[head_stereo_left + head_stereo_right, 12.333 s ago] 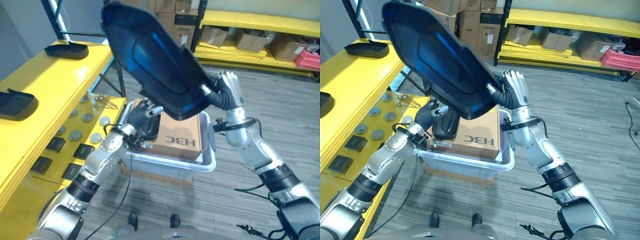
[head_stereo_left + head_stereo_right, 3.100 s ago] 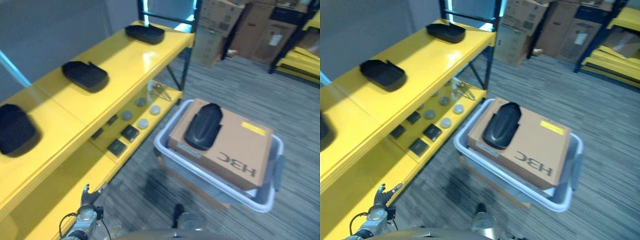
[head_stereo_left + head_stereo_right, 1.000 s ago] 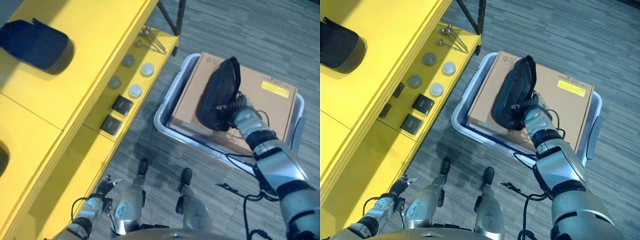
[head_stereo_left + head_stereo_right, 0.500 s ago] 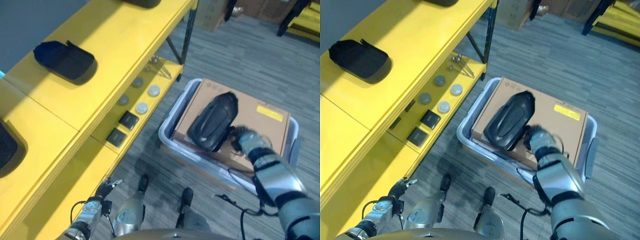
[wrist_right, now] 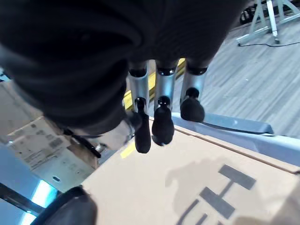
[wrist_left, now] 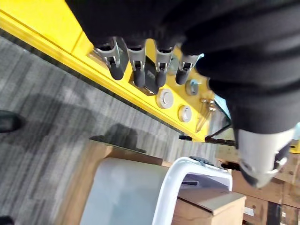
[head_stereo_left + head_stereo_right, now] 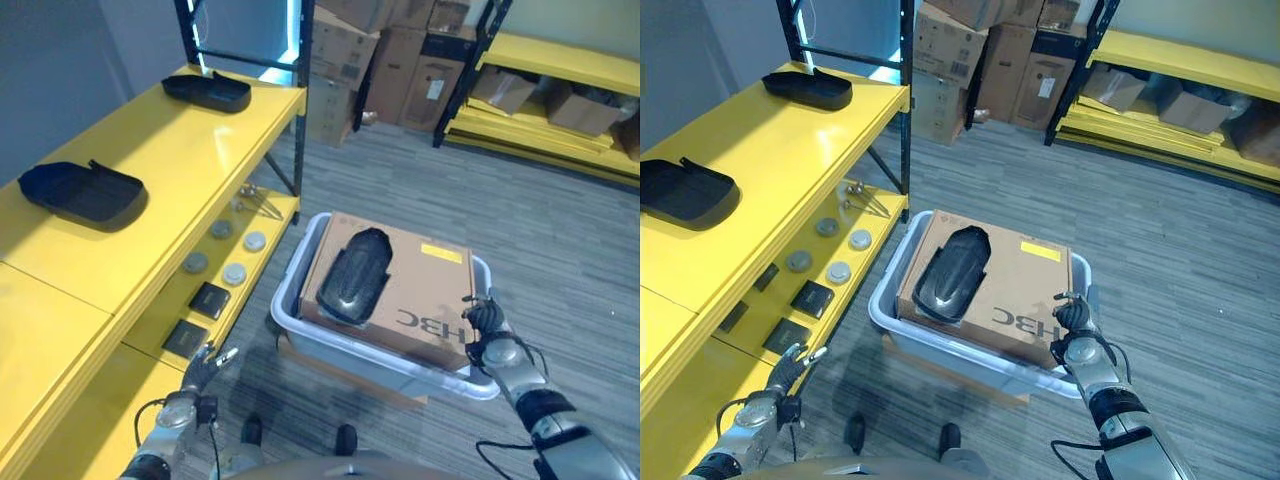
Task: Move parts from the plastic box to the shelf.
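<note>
Part [image 7: 353,276]: black shell lying on the cardboard carton [image 7: 420,295] inside the plastic box [image 7: 300,330].
Right hand [image 7: 487,330]: fingers relaxed, empty, beside the carton.
Left hand [image 7: 196,372]: fingers straight, near the shelf [image 7: 150,170].
Shelf: two black trays [image 7: 82,192].

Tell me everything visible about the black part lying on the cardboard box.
The black part is a long, rounded, glossy shell, plastic by its look, with a raised centre panel. It lies flat on the cardboard box, toward the shelf side, inside the plastic box. The right hand is beside the box's corner, not touching the part.
</note>
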You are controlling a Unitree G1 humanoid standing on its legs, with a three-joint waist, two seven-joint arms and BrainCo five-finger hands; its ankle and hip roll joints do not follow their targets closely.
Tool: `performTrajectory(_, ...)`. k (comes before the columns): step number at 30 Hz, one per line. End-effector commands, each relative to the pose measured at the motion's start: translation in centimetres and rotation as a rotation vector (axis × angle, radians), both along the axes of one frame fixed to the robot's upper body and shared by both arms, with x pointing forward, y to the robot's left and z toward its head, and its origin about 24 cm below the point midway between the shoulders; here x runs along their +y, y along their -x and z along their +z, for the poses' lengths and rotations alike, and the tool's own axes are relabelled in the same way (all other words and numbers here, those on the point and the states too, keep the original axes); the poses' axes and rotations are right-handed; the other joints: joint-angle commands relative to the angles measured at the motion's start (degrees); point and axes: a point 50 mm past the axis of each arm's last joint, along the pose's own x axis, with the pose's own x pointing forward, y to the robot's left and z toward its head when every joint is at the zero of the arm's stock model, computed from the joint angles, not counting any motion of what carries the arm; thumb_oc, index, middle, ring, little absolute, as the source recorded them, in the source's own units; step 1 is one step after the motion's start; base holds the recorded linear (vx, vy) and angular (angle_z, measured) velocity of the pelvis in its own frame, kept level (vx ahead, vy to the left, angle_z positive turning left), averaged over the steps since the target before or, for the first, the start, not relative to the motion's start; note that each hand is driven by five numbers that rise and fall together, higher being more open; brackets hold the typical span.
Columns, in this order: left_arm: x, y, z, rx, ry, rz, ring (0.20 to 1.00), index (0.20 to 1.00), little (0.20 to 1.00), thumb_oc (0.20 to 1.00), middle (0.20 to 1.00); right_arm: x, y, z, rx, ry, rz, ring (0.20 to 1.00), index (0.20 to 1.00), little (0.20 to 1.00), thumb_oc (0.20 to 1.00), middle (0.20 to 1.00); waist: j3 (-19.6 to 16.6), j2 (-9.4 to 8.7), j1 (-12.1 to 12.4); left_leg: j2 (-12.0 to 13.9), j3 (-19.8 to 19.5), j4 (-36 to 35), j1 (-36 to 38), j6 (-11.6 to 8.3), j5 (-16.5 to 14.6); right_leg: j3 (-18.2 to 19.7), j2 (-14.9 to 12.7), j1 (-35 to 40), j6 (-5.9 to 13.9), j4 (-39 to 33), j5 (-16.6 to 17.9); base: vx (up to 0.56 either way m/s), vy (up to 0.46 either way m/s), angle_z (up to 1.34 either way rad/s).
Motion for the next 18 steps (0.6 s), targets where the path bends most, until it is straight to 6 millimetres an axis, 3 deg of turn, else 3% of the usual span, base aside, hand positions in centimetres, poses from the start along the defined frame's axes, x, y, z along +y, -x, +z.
performTrajectory(1, 0.4, -1.4, 0.6, -0.022, -0.034, -0.002, 1.0, 1.0, 1.0, 1.0, 1.0, -0.4, -2.1, 4.1, -0.206, 0.074, 0.02, 1.0, 1.0, 1.0, 1.0, 1.0, 1.3, 0.33, 1.6, -0.7, 3.8, 1.1, 2.3, 1.34, -3.7, -0.2, -2.3, 1.1, 1.62, 0.1, -0.1, 0.07, 0.004, -0.04)
performTrajectory(8, 0.1, 0.6, -1.3, 0.107, -0.045, 0.007, 1.0, 1.0, 1.0, 1.0, 1.0, 1.7, -3.7, 5.0, -0.239, 0.022, 0.066, 1.0, 1.0, 1.0, 1.0, 1.0, 1.7, 0.75, 1.8, -0.5, 3.8, 0.9, 1.9, 1.41, -3.9, 0.4, -2.1, 0.5, 1.55, 0.1, -0.4, 0.05, 0.024, -0.06)
performTrajectory(13, 0.5, 1.6, -2.6, 0.196, -0.067, 0.025, 1.0, 1.0, 1.0, 1.0, 1.0, 3.7, -7.3, 8.1, -0.325, 0.015, 0.068, 1.0, 1.0, 1.0, 1.0, 1.0, 4.8, 1.51, 2.6, -0.8, 2.8, 0.8, -1.1, 1.38, -3.2, 0.2, -2.5, -2.2, 1.5, 0.1, -0.2, -0.08, 0.048, -0.05)
performTrajectory(18, 0.7, 2.1, -3.2, 0.249, -0.084, 0.022, 1.0, 1.0, 1.0, 1.0, 1.0, 3.8, -9.4, 11.6, -0.421, 0.035, 0.035, 1.0, 1.0, 1.0, 1.0, 1.0, 8.1, 2.68, 3.3, -1.5, 1.8, 0.5, -4.2, 1.43, -2.4, -0.5, -3.0, -4.8, 1.4, 0.1, 0.2, -0.12, 0.058, 0.1)
